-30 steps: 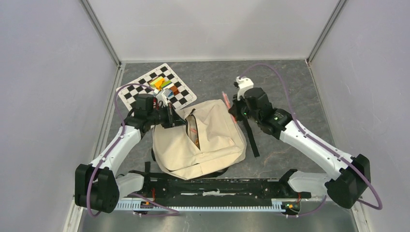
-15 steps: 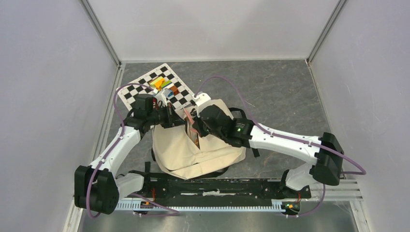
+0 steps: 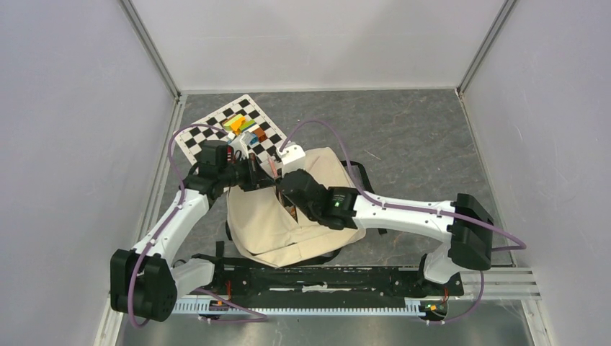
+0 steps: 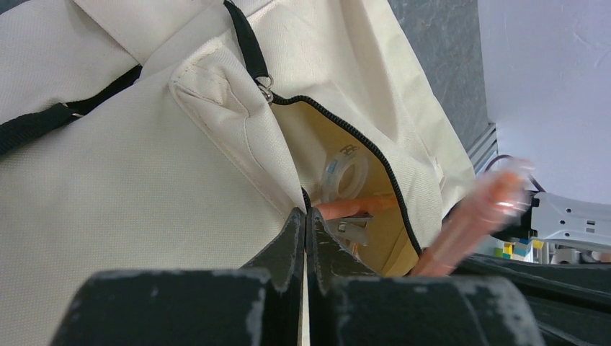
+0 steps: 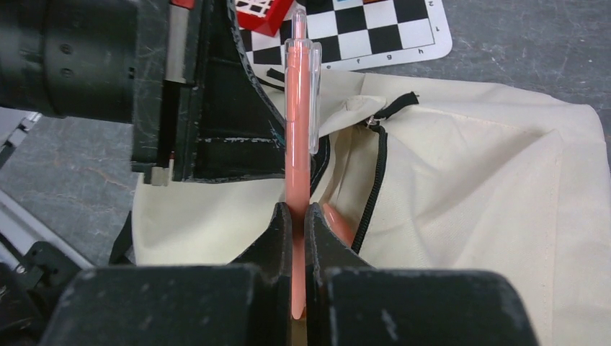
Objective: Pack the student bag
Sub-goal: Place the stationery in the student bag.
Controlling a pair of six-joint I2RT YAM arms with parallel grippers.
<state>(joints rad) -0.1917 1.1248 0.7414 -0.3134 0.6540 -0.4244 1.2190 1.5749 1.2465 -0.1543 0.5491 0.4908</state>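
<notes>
Far L: checkered mat on grey table, coloured blocks on top of it. L gripper comes in from L side. Its jaws are together, pinched on the L lip of the bag's zip opening. L wrist view shows both fingers meeting on the fabric edge right by the zipper.

Bag is cream canvas, lying flat at table centre, near edge close to the arm bases. Black strap runs across the cloth. Zip opening gapes. Inside, per L wrist view: clear tape roll, w/ an orange pen-like item just under it.

R arm reaches across the bag from the R side. R gripper sits over the opening, just beside L gripper, clamped tight on a pink-orange pen. Pen has a clear clip and sticks out past the fingertips toward the mat. It's blurred in L wrist view. Can't tell if pen touches bag.
</notes>
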